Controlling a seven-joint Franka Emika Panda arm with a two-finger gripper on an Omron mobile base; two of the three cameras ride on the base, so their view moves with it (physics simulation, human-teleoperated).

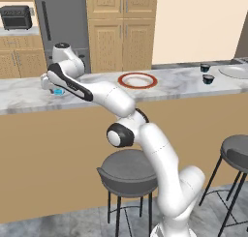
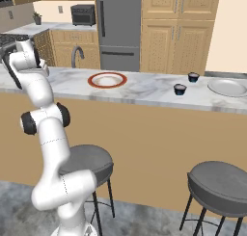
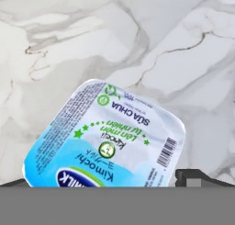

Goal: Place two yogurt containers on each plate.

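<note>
Arm stretched far along the marble tabletop (image 1: pixel 29 98), well away from the red-rimmed plate (image 1: pixel 137 80). End effector (image 1: pixel 48 83) hovering low over a pale blue yogurt container (image 1: pixel 58 91), jaws spread wide, nothing gripped. From the hand view, that blue yogurt container seen lid-up: rounded-square foil lid with blue and white print, green lettering and a barcode, tilted in the frame, resting on the veined marble. One dark fingertip (image 3: pixel 193 178) visible just beside the container's lower edge; contact cannot be told.

Red-rimmed plate lying flat near the middle of the tabletop, bare centre, well apart from the blue container. Beyond the plate on its other side, two dark yogurt containers: one (image 2: pixel 180 89) nearer the front edge, the other (image 2: pixel 193 77) farther back, standing upright and near each other, neither on a plate. Past those, a second, paler plate (image 2: pixel 226 87) at the far end of the tabletop, also well apart from the red-rimmed plate.

Below the tabletop, on the floor side of the plate, dark round stools (image 2: pixel 87 163).
</note>
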